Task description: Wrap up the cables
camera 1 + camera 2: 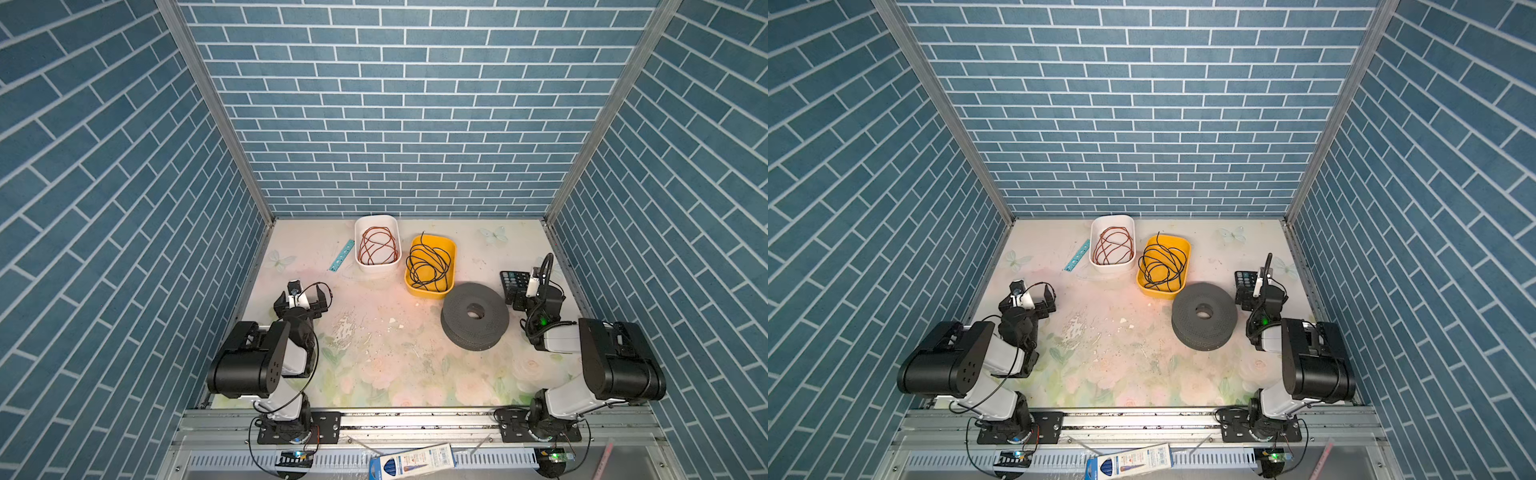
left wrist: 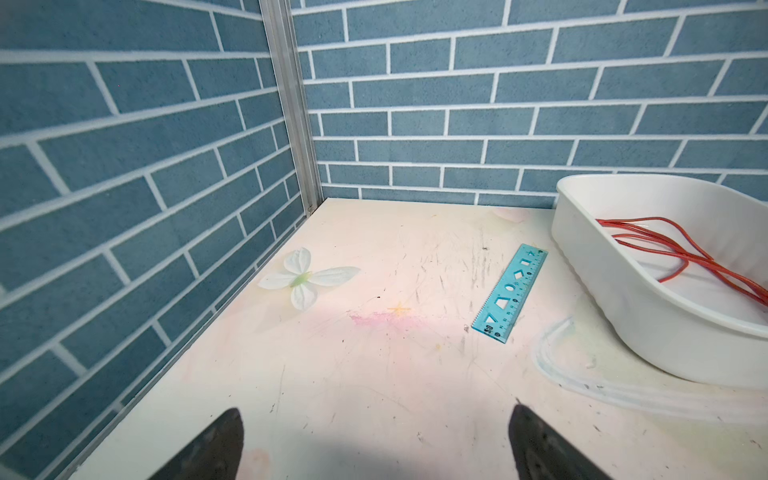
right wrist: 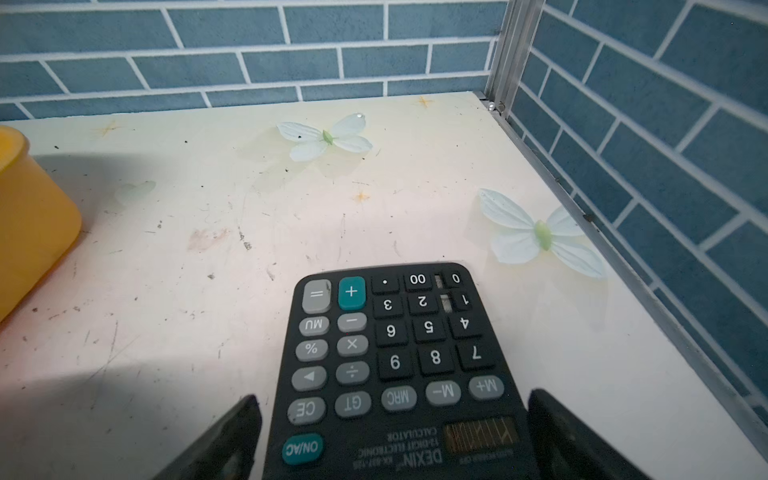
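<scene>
Surface (image 1: 374,374): pale, floral print with butterflies, scuffed and scratched, walled in by blue brick-pattern panels on three sides.

Grey perforated spool (image 1: 475,316): lying flat right of centre in both top views, hub hole facing up. It sits near the yellow tub and the calculator, and touches neither as far as I can tell.

Yellow tub (image 1: 440,242): towards the back, just right of centre. It holds a loose black wire tangle (image 1: 428,266), and one end of the wire sticks up past the far rim.

White tub (image 1: 378,266): just left of the yellow tub, close beside it, near the back wall. The copper-coloured cable (image 1: 378,246) lies inside it in loose overlapping loops, all within the rim; the left wrist view shows several strands running across the tub floor (image 2: 681,253).

Left pincer (image 2: 376,415): low over bare surface on the left side, jaws wide apart and holding nothing. It points towards the back-left corner, well apart from the white tub.

Right pincer (image 3: 392,399): at the right edge, jaws spread, one on each side of the calculator's display end. A thin gap seems to show on each side, so it is not clamped on it.

Black calculator (image 3: 399,365): flat, keys up, partly under the right wrist in both top views.

Teal stencil ruler (image 1: 342,255): flat, angled, just left of the white tub and not touching it.
</scene>
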Controlling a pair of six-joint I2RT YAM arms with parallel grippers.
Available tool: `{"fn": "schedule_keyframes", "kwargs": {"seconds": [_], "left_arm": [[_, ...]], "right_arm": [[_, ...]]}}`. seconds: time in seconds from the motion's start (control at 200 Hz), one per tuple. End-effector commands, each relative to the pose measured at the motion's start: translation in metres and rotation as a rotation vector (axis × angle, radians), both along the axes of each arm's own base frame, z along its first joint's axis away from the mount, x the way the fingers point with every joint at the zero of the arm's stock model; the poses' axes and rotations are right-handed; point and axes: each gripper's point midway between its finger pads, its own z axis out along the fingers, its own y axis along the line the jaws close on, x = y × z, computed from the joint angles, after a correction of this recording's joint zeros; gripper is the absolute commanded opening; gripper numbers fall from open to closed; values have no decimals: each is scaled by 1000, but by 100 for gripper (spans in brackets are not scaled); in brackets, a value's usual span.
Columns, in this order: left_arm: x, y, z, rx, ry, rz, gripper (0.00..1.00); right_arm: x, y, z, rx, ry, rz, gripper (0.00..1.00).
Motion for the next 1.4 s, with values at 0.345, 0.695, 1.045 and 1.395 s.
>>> {"fn": "schedule_keyframes", "kwargs": {"seconds": [0.345,0.695,1.045,1.395], "left_arm": [[-1,5,2,-16,-18,16,100],[3,12,1,-47,-4,24,100],[-1,12,1,-47,-15,29,100],[-2,12,1,-52,-22,24,100]], "right_arm": [[10,0,12,-3,-34,2,99],[10,0,11,-3,-32,2,99],[8,-7,13,-3,-43,-41,99],[9,-7,12,-3,-39,-36,99]]}}
